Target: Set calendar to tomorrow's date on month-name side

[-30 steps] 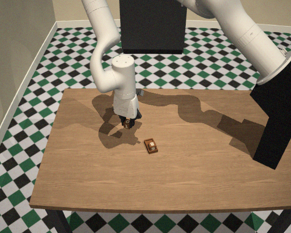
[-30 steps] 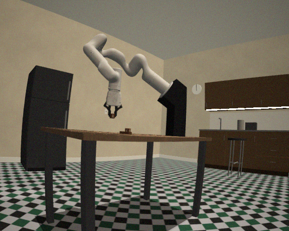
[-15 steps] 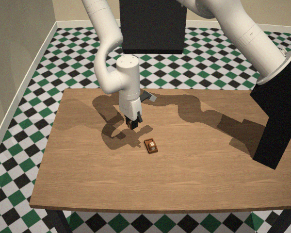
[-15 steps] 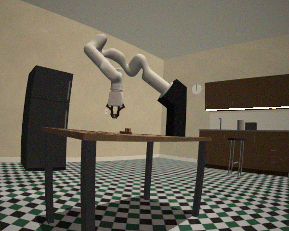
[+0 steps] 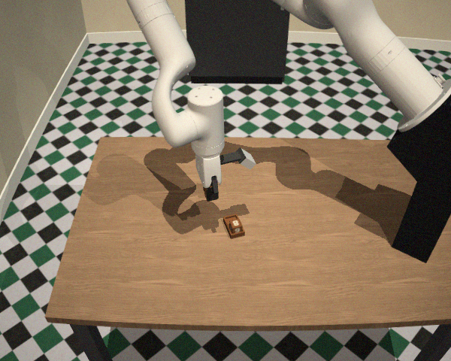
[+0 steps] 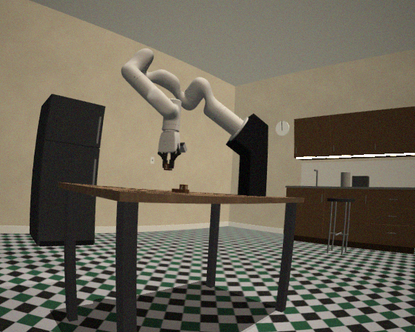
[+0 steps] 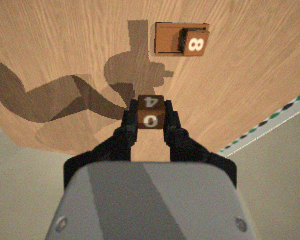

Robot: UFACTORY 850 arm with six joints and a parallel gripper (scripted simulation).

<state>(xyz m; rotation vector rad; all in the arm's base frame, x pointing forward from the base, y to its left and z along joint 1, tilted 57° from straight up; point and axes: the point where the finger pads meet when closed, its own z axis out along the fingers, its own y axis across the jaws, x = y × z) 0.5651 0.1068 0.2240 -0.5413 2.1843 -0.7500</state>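
Note:
The brown tray [image 5: 228, 229] [image 7: 168, 39] lies flat on the table [image 5: 148, 271]. One brown cube [image 5: 235, 223] [image 6: 183, 187] [image 7: 196, 43] stands in one end of it, with a white 8 on top; the other end of the tray is bare. In the top view its side face shows a dim digit that I cannot read for certain. My gripper [image 5: 211, 192] [image 6: 167, 165] [image 7: 150, 109] is shut on the other brown cube, high above the table, to one side of the tray. In the wrist view the held cube shows a 4 and a 0; its other faces are hidden.
The arm's shadow falls across the table beside the tray. The black arm mount [image 5: 424, 186] [image 6: 252, 157] stands at the table's right side in the top view. A dark fridge [image 6: 68, 171] stands beyond the table.

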